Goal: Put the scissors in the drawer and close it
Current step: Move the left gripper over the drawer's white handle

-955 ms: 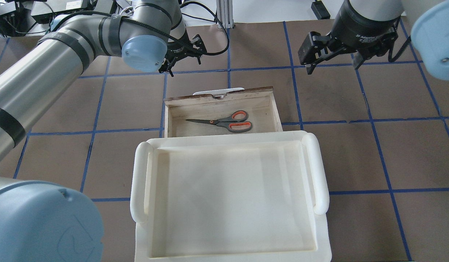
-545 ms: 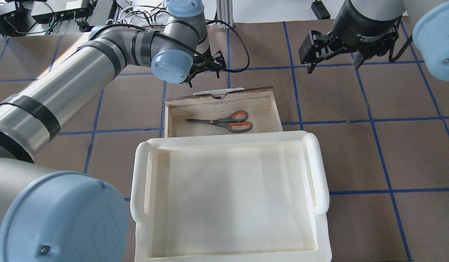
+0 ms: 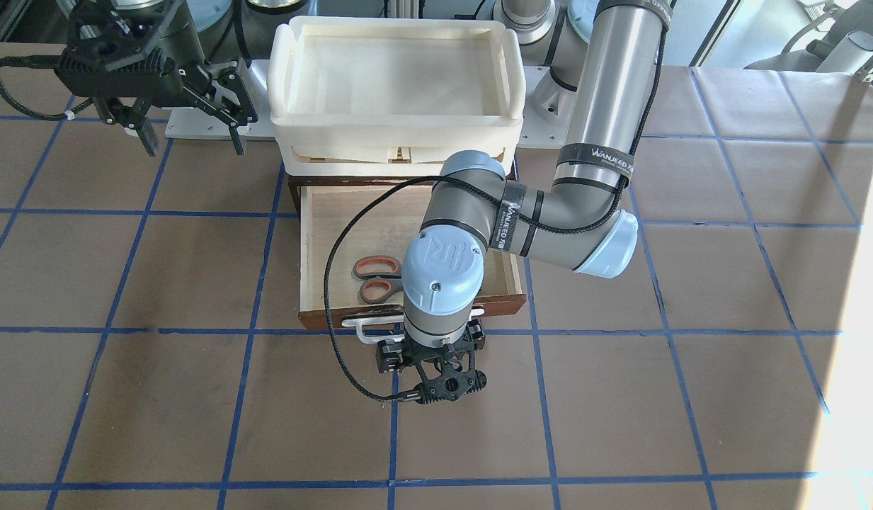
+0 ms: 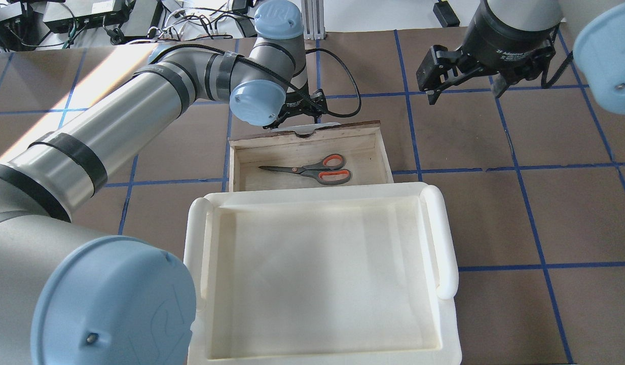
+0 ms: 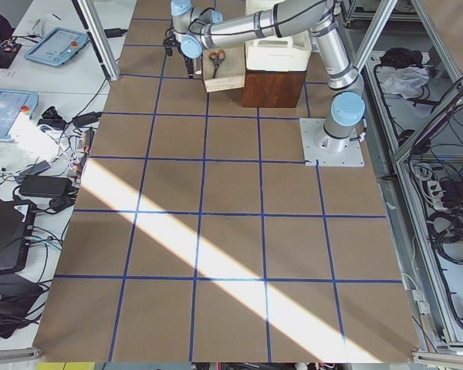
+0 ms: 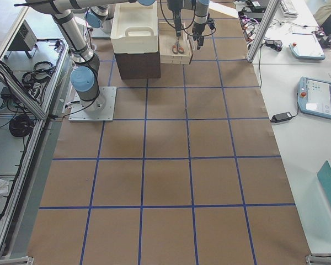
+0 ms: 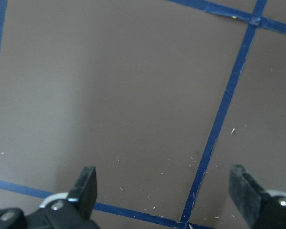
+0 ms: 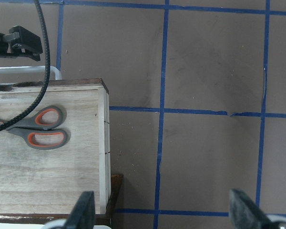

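The scissors [image 4: 312, 170] lie flat inside the open drawer [image 4: 385, 157], orange-looped handles to the right; they also show in the front view [image 3: 376, 278] and the right wrist view [image 8: 38, 129]. The drawer's dark front [image 3: 323, 319] carries a white bar handle [image 3: 365, 329]. My left gripper [image 3: 436, 354] hangs just beyond that handle, pointing down at bare table; in the left wrist view [image 7: 164, 191] it is open and empty. My right gripper [image 4: 464, 94] is open and empty, raised off the drawer's right far corner.
A cream-white plastic tray [image 4: 446, 243] sits on top of the cabinet, right behind the open drawer. Brown table with blue tape grid lies around. The left arm's black cable [image 3: 333, 312] loops over the drawer's front.
My left arm has moved right and down, to just beyond the drawer's front handle. The scissors, drawer and right gripper have not moved.
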`<state>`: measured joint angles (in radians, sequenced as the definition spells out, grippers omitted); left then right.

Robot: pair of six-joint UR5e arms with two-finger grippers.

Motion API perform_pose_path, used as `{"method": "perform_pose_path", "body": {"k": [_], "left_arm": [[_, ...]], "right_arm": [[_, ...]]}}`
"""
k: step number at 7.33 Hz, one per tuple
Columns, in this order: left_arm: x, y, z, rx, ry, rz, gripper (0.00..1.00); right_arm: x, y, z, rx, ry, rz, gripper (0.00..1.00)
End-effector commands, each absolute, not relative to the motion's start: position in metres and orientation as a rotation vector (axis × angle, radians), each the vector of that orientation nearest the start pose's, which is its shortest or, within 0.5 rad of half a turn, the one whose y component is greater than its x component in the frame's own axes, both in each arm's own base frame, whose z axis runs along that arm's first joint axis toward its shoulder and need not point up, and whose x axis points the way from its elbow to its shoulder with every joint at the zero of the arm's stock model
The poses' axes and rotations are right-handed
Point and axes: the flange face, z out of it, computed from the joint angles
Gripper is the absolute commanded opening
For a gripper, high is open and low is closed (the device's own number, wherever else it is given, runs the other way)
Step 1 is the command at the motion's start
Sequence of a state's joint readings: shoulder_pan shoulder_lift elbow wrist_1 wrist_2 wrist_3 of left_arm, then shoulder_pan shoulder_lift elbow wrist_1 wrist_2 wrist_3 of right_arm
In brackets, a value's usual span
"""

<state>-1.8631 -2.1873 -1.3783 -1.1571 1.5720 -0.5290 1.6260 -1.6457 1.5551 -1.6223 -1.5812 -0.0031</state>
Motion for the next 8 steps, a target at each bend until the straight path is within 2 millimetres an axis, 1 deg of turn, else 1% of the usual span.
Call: {"method": "perform_pose_path", "body": {"k": [1,4,6,8], "left_arm": [[-0.335,-0.626,0.248,-0.352,3.103,0.074,1.00],[-0.337,-0.623,0.266,-0.352,3.102,0.130,1.00],[-0.333,-0.624,0.274,-0.360,3.106,0.126,1.00],[-0.331,-0.625,0.273,-0.366,3.110,0.120,1.00]], "right_arm": [[0.158,-0.463,0.537,-0.090,3.140,-0.220,1.00],[0.158,-0.463,0.536,-0.093,3.143,-0.213,1.00],[0.158,-0.463,0.536,-0.093,3.143,-0.213,1.00],[0.158,-0.463,0.536,-0.093,3.144,-0.208,1.00]]}}
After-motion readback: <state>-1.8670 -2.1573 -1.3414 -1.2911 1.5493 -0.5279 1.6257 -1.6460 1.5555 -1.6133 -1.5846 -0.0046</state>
